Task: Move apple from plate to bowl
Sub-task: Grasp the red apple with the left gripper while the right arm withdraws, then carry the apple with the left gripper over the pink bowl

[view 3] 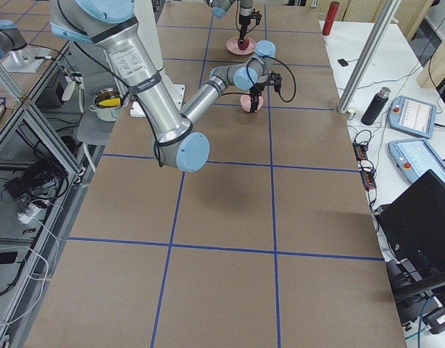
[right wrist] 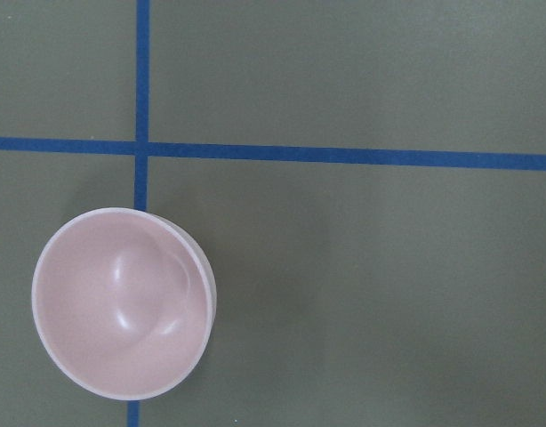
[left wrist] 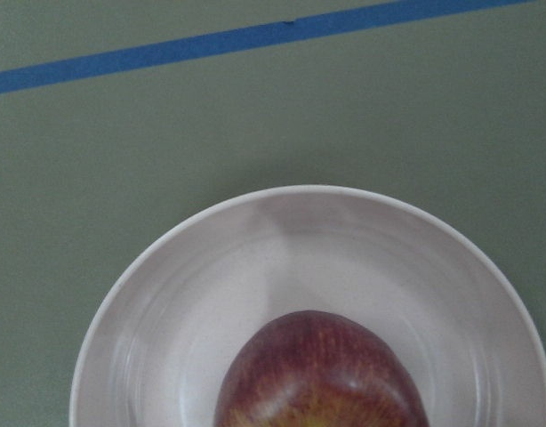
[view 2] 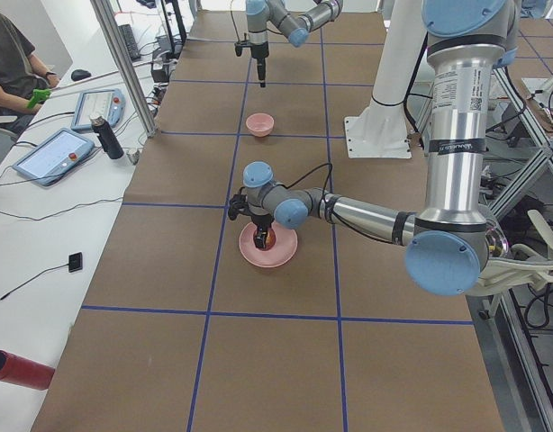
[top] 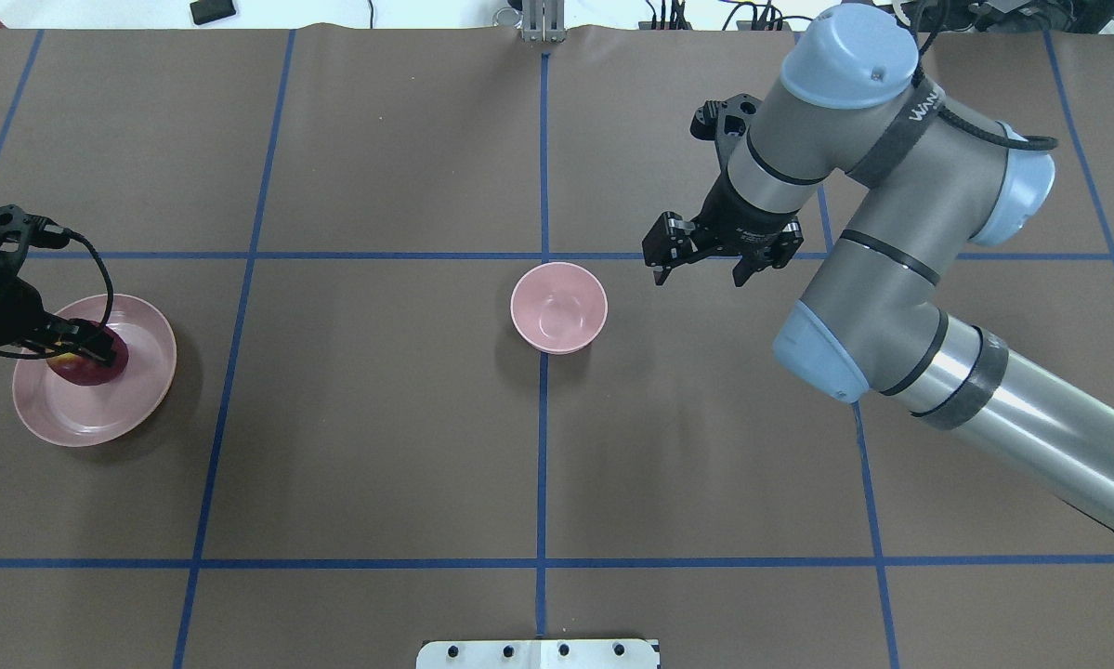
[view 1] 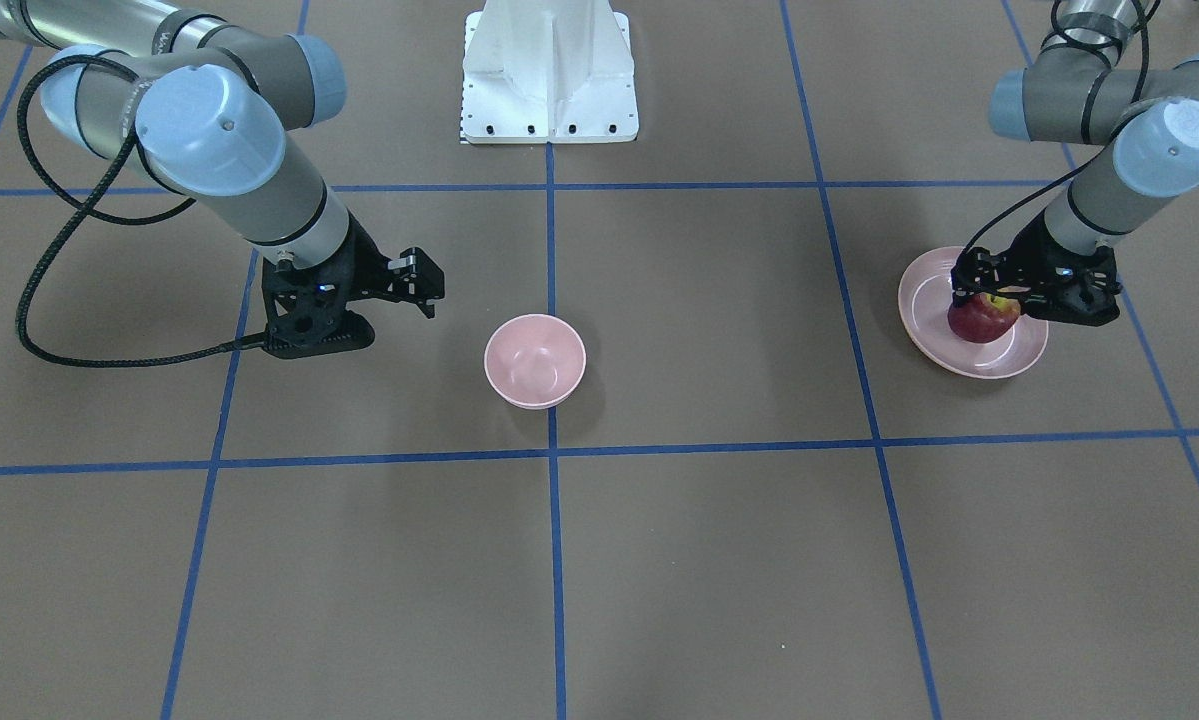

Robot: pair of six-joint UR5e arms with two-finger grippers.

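The dark red apple [view 1: 981, 322] rests on the pale pink plate [view 1: 927, 300] at the table's left end. My left gripper [view 1: 987, 300] is down over the apple, its fingers still wide open and just starting to close. In the overhead view the left gripper [top: 83, 346] covers the top of the apple [top: 87, 373] on the plate [top: 101, 413]. The left wrist view shows the apple [left wrist: 317, 374] low in the plate [left wrist: 344, 240]. The small pink bowl [top: 557, 307] stands empty at the table's middle. My right gripper [top: 701, 276] is open and empty, just right of the bowl.
Blue tape lines [top: 543, 465] divide the brown table into squares. The white robot base [view 1: 549, 75] stands at the robot's edge of the table. In the right wrist view the bowl [right wrist: 122, 302] sits beside a tape crossing.
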